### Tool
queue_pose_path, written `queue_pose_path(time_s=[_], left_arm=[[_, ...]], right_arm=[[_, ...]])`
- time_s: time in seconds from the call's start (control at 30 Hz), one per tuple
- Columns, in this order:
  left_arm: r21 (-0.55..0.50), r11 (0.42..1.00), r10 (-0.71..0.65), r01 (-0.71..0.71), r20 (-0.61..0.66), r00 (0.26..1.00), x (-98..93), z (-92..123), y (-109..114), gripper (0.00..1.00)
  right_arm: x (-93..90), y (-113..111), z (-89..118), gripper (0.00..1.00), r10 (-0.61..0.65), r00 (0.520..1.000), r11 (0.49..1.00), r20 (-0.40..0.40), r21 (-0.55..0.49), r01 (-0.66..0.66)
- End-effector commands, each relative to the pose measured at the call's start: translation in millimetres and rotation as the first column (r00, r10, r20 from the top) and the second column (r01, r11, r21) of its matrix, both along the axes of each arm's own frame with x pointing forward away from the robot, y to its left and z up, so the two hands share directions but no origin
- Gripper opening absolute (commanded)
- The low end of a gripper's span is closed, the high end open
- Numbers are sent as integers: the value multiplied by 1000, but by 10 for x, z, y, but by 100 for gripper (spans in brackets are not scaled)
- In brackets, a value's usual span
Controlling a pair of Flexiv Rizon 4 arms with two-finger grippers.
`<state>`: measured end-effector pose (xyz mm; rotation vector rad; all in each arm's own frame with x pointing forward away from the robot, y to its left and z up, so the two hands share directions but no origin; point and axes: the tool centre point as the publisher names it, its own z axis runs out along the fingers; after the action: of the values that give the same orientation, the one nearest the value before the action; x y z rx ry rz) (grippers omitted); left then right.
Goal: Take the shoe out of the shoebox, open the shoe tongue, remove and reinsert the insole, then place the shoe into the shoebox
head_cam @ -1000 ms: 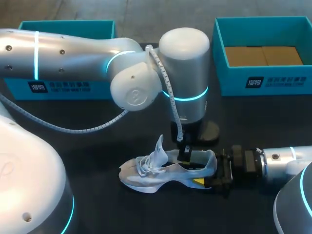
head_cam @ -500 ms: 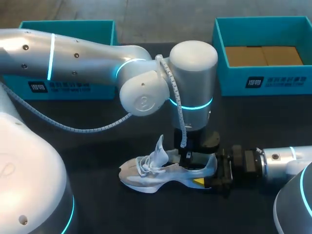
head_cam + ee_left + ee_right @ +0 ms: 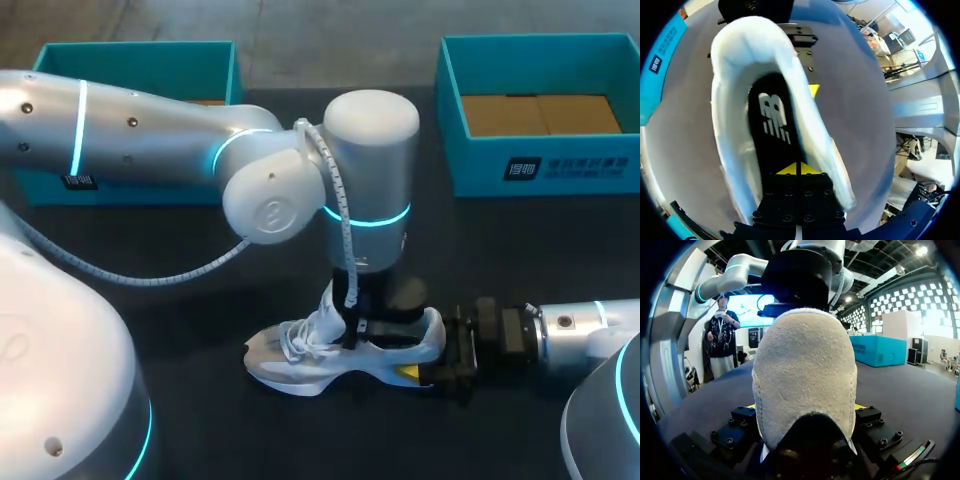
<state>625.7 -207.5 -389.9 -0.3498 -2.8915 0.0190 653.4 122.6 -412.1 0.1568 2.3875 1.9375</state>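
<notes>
Black flat insole [image 3: 772,120] could defeat the left tool [image 3: 800,169], whose yellow tips sit pressed together on it with no edge visibly caught. A lift might come away empty, or drag the shoe out of the right tool [image 3: 435,360], which pinches its heel. The white mesh sneaker [image 3: 330,350], tongue upright, rests on the dark tabletop [image 3: 200,420], well apart from the teal cardboard shoebox [image 3: 540,165].

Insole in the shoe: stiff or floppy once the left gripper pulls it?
Probably floppy: the insole looks thin and lies flat along the shoe bed. Likely light, so it may buckle against the padded collar. The right gripper holds the heel, so the shoe should stay put.
</notes>
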Motion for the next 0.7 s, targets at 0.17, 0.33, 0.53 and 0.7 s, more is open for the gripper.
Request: queue_pose_path(time_s=[0.17,0.33,0.53,0.7], left_arm=[[-22,1000,-1,1,-18,1000,-51,-29,92,0],[-32,999,-2,2,9,1000,-98,-86,46,0],[-48,999,10,-10,8,1000,-104,-113,-1,34],[-65,998,21,-20,26,999,-120,-186,-29,31]], right_arm=[[-18,9,-1,0,-5,1000,1000,2,-3,5],[-18,9,-1,0,-5,1000,1000,2,-3,5],[-18,9,-1,0,-5,1000,1000,2,-3,5],[-18,9,-1,0,-5,1000,1000,2,-3,5]])
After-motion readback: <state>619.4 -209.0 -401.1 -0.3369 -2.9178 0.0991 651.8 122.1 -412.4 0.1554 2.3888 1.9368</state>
